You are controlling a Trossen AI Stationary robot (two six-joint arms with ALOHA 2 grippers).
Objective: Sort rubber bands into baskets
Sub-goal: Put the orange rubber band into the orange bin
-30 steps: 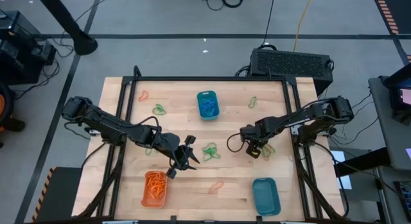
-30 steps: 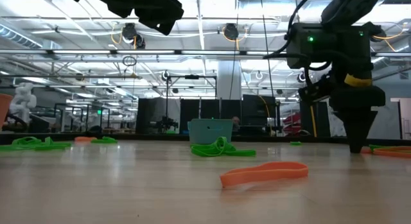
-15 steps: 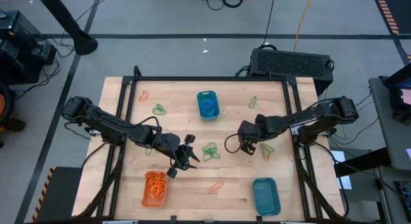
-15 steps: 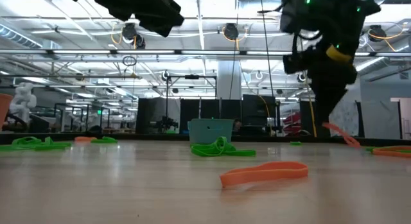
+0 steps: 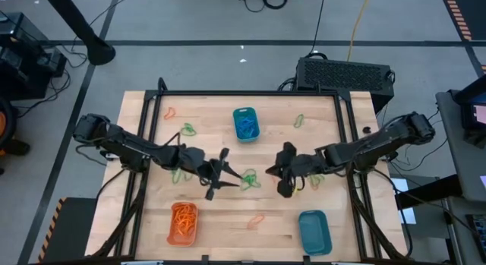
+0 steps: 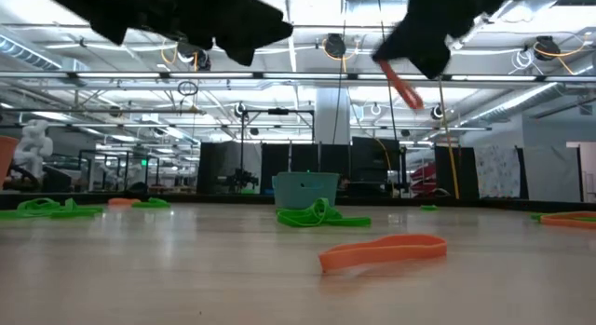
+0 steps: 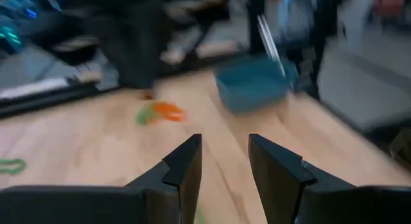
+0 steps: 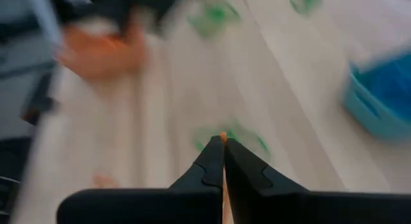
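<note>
Right gripper (image 5: 282, 190) is up off the table (image 5: 152, 212) near centre, fingers clamped on a thin orange rubber band (image 6: 402, 86) that dangles from the tip in the low view; in the right wrist view only a sliver of orange shows between the pinched fingertips (image 8: 216, 161), so the bite looks marginal, though motion blur makes that hard to call. Step in hand, as I read it: hand this band to the left gripper, which is nearer the orange basket (image 5: 182, 222) at near left, already holding a heap of orange bands. To do it well: keep height, bring the band to the left gripper (image 5: 219, 174), which hovers just left of centre with fingers parted and nothing in them, and release only once those fingers have closed on the band. Teal basket with blue bands (image 5: 245, 123) sits far centre, empty-looking teal basket (image 5: 314, 230) near right. Loose stock: green cluster (image 5: 249, 178) at centre, one orange band (image 5: 256, 219) flat near centre, stray greens and an orange toward the far edge. Surface is pale wood planking, black frame around it; beyond is an open lab hall, ceiling lights, racks.
</note>
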